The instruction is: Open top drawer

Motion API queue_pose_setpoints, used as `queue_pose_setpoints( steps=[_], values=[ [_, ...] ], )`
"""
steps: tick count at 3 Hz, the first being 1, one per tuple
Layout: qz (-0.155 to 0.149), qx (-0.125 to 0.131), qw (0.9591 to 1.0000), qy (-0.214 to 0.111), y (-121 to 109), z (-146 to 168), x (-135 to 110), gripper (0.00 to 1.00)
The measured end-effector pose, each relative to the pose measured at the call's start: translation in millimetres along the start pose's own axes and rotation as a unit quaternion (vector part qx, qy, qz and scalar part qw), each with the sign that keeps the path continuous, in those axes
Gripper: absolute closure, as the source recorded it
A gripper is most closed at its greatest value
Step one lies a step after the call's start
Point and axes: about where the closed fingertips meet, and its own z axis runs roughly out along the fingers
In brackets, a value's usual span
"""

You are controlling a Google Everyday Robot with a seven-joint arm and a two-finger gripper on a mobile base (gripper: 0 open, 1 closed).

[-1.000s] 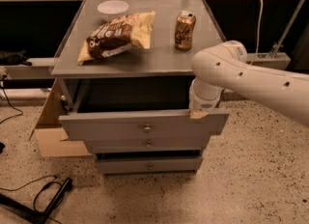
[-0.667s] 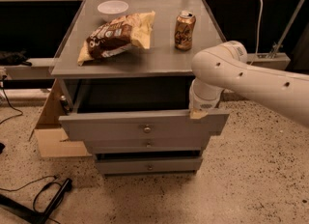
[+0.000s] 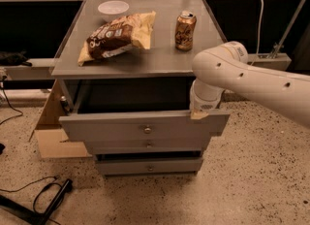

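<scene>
- Unmoved since 1 second ago: arm (image 3: 256,81), drawers and snacks all in the same spots.
- Top drawer (image 3: 116,124) pulled out from under the worktop (image 3: 160,60), dark inside, with a small round knob (image 3: 147,130) in the middle of its front.
- Gripper (image 3: 199,114) down at one end of the top drawer's upper edge, tan tip right on it.
- Gripper open or squeezed tight: cannot tell, hidden under the white arm.
- 2 smaller drawers (image 3: 145,145) below, set further back.
- On the worktop: chip bag (image 3: 116,36) lying flat, can (image 3: 185,24) standing up beside it, white bowl (image 3: 113,8) at the back.
- Brown cardboard (image 3: 48,128) on the floor beside the drawers.
</scene>
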Motion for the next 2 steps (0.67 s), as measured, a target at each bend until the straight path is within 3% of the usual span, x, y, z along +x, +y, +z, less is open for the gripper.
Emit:
queue_pose_setpoints(
  steps=[1, 2],
  values=[
    [0.000, 0.000, 1.0000, 0.000, 0.0, 0.0, 0.0, 0.11],
    [0.000, 0.000, 1.0000, 0.000, 0.0, 0.0, 0.0, 0.00]
  ],
)
